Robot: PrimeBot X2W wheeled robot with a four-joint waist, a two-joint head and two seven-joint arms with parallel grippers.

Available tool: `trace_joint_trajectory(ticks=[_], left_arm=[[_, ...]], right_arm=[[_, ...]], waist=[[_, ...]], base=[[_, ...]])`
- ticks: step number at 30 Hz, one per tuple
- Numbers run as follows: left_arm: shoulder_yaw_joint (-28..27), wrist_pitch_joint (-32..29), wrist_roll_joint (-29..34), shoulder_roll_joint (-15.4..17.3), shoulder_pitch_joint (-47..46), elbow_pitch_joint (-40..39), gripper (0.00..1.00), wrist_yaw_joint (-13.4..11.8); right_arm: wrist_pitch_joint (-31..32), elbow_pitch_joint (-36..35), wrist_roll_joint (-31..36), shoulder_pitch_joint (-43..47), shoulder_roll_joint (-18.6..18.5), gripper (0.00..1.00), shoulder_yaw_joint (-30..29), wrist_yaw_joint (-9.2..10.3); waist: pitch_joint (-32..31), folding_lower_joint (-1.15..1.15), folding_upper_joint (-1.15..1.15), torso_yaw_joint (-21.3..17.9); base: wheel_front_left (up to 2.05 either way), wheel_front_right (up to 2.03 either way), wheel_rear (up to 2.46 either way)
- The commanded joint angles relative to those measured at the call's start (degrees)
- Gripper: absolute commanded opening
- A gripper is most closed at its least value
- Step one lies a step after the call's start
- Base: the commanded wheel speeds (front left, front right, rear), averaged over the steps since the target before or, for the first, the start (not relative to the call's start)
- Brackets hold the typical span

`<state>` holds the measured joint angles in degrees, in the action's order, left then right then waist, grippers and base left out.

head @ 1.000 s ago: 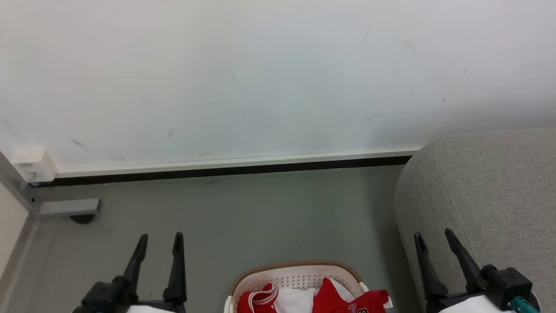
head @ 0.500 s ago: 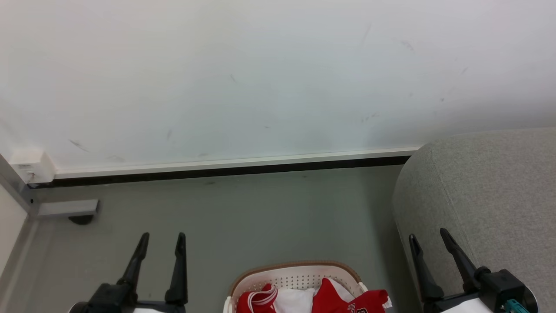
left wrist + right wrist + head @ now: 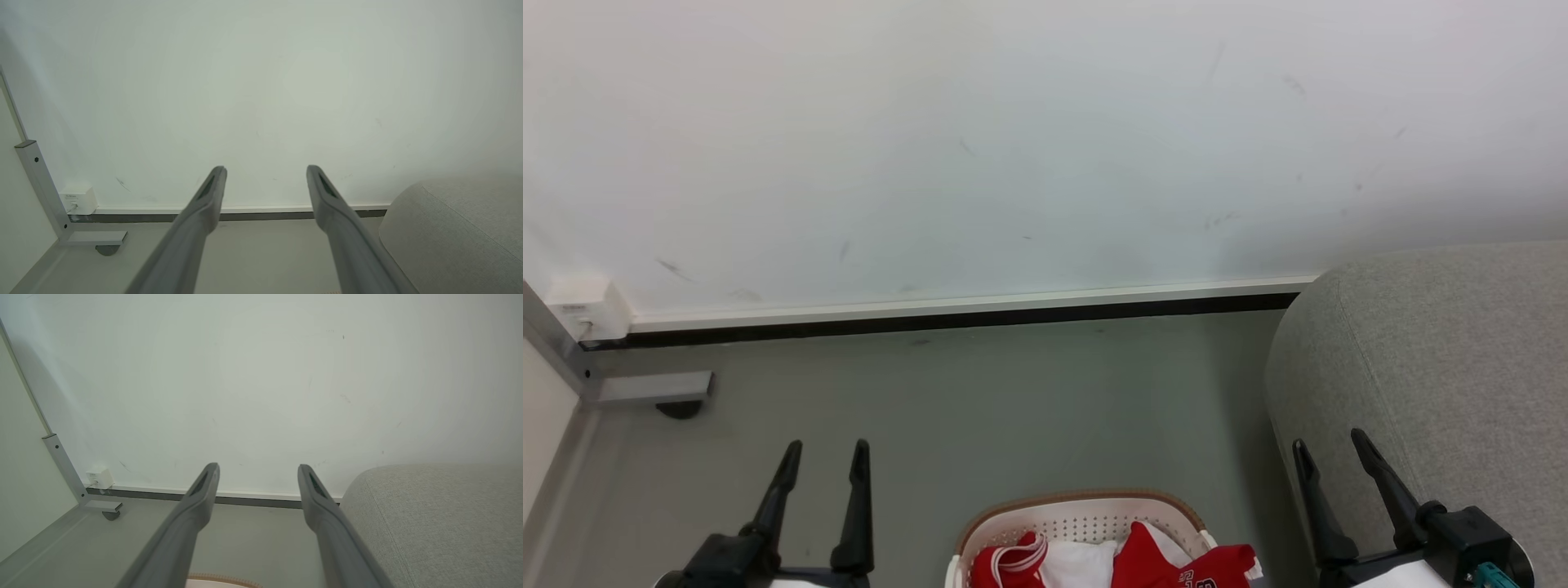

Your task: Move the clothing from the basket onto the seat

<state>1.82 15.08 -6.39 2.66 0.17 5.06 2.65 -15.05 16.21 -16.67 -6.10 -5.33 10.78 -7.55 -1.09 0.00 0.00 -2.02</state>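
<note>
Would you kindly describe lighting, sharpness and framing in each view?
Head view: even soft light, sharp, bottom edge crops the basket and the clothing. Left wrist view: pale, hazy, left gripper slightly soft. Right wrist view: same haze, wall shaded at left.

The bottom edge cuts off most of the basket [image 3: 1086, 518] and its clothing [image 3: 1152, 557]; the seat [image 3: 1462, 351] runs past the right edge.

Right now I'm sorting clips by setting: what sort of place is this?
Likely an indoor room staged as a living space: a grey fabric sofa against a bare, scuffed white wall, and a laundry basket of red clothing on a smooth grey floor.
</note>
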Motion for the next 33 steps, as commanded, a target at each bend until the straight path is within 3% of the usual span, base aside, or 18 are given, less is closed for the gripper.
trace_joint_trajectory(ticks=[1,16,33], left_arm=[[-0.2,0.1,-0.3,0.4,0.1,0.1,1.00,0.0],[-0.6,0.1,-0.8,0.4,0.1,0.0,1.00,-0.1],[1.7,0.1,-0.7,0.4,-1.6,6.1,1.00,0.3]], right_arm=[[-0.2,0.0,-0.1,0.2,-0.1,1.00,-0.1,0.12],[-0.2,0.3,-0.4,-0.4,-0.3,1.00,0.4,0.12],[-0.2,-0.6,-0.8,-1.2,-0.5,1.00,-1.0,0.12]], waist=[[0.0,0.00,0.00,0.1],[0.6,0.00,0.00,-0.9],[3.3,0.00,0.00,-7.1]], base=[[0.00,0.00,0.00],[0.00,0.00,0.00],[0.00,0.00,0.00]])
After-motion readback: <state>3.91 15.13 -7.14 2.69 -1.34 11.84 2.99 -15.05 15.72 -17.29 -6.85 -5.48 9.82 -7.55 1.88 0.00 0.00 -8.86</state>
